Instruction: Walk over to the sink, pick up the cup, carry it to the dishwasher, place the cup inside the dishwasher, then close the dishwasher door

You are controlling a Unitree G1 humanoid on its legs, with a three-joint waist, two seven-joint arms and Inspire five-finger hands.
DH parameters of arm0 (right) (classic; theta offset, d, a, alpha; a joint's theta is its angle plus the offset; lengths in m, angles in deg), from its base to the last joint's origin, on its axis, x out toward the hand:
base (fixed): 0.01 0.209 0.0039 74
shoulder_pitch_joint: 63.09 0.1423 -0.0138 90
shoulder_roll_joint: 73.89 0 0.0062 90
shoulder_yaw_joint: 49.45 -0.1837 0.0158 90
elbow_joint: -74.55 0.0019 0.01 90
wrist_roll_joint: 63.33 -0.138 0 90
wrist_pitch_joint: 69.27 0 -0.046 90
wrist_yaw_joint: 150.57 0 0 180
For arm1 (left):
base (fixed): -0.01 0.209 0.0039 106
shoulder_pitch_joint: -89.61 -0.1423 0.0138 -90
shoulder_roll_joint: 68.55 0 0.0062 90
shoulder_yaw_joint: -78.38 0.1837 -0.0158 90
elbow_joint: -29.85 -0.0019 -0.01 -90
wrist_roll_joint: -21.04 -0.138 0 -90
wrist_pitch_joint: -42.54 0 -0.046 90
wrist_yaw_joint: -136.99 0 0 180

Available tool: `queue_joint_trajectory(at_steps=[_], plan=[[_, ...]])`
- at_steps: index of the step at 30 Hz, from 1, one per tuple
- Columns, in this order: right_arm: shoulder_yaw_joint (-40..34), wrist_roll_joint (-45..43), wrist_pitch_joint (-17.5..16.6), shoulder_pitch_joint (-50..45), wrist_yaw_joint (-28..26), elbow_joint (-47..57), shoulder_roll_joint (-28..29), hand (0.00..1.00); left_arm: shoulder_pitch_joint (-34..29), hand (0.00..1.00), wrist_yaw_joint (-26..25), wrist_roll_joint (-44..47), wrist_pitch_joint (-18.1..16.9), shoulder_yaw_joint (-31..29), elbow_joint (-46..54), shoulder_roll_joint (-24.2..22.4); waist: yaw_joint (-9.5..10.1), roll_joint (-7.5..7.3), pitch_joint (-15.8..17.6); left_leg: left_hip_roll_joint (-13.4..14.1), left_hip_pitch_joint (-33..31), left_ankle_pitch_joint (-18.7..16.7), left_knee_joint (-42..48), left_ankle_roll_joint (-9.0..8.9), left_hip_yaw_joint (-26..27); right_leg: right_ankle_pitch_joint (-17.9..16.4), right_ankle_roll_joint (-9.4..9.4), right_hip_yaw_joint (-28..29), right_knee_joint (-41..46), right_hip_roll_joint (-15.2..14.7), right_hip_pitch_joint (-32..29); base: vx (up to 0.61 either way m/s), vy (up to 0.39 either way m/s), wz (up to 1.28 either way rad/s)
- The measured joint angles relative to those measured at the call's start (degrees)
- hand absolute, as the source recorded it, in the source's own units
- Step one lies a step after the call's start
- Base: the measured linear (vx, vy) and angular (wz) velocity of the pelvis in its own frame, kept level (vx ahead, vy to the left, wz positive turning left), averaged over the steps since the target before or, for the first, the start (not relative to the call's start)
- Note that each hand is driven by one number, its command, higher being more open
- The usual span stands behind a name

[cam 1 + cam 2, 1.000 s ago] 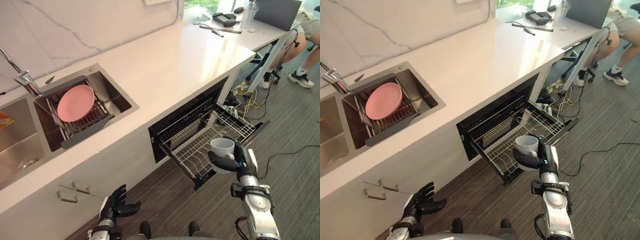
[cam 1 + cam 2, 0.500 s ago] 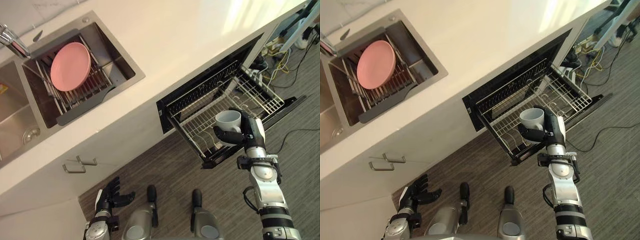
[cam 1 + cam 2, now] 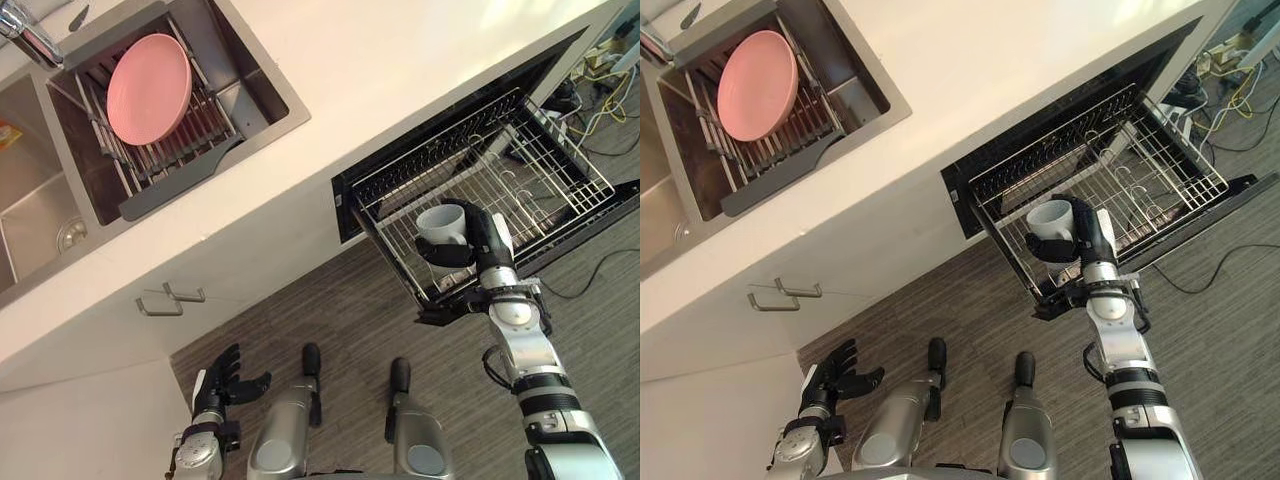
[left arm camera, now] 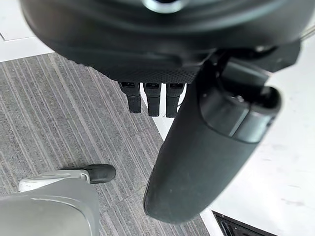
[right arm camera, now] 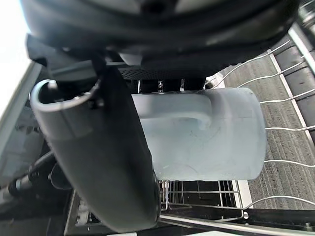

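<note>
My right robot hand [image 3: 478, 238] is curled round the cup [image 3: 438, 222], holding it upright — mouth up — over the near corner of the pulled-out dishwasher rack [image 3: 560, 170]. The rack lies straight below, so I'd lower next; my left robot hand [image 3: 222, 378] hangs loose-fingered, well apart.

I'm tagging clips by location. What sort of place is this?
Most likely a kitchen: a sink with a pink plate in it, a white countertop, and a dishwasher with its wire rack pulled out, where the right hand holds a cup.
</note>
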Motion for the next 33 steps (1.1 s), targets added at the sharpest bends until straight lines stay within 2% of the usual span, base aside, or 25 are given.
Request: queue_joint_trajectory(at_steps=[1,2,8,18,26,30,33], plan=[[0.02,0.00,0.00,0.69,0.02,-0.86,0.00,0.30,0.04,0.90,0.00,0.00,0.00,0.02,0.00,0.00,0.06,0.03,0.07,-0.04,-0.12,0.02,0.01,0.02,-0.16,-0.01,-0.01,-0.18,0.00,-0.01,-0.02,-0.01,-0.005,0.06],[0.03,-0.01,0.00,1.26,0.17,-1.70,0.00,0.90,0.06,0.90,0.00,0.00,-0.06,0.04,0.00,0.01,0.17,0.04,0.08,-0.06,-0.16,0.02,0.01,0.02,-0.24,-0.05,-0.08,-0.27,0.00,-0.02,-0.02,0.00,-0.005,0.06],[0.05,-0.09,0.00,3.15,1.04,-3.37,0.02,0.90,0.95,0.90,-0.19,0.00,-0.54,2.10,0.10,0.69,0.39,0.57,1.28,-0.08,-0.28,0.10,0.04,0.00,-0.48,-0.09,-0.15,-0.49,0.06,0.00,-0.03,0.00,-0.002,0.01],[0.01,-0.18,0.01,3.11,2.15,-4.28,2.89,0.90,1.01,0.90,-1.00,-0.04,-0.58,4.10,0.18,0.66,0.75,0.64,1.32,0.01,-0.16,0.25,-0.31,-0.09,-0.44,-0.16,-0.25,-0.43,0.06,0.07,-0.10,0.00,0.000,0.00],[-0.01,-0.08,0.01,2.86,2.42,-4.09,4.48,0.90,1.02,0.90,-1.16,-0.08,-0.53,4.37,0.16,0.64,1.00,0.64,1.32,0.05,1.33,1.69,-3.11,-0.17,-0.20,-0.16,-0.31,-0.23,0.07,0.11,-0.03,0.00,-0.003,-0.01],[-0.32,0.07,0.05,0.69,2.53,-0.36,4.50,0.90,1.01,0.90,-1.17,-0.11,-0.48,4.37,0.16,0.61,0.98,0.60,1.30,0.13,2.25,1.99,-4.09,-0.19,0.21,-0.16,-0.31,0.16,0.03,0.15,0.25,-0.01,-0.010,-0.05],[-0.83,1.63,0.05,-2.63,2.70,6.17,4.50,0.90,1.00,0.90,-1.16,-0.17,-0.36,4.37,0.14,0.47,0.87,0.53,1.26,0.27,3.36,2.07,-4.87,-0.15,0.49,-0.16,-0.31,0.35,-0.21,0.17,0.99,0.00,-0.013,-0.05]])
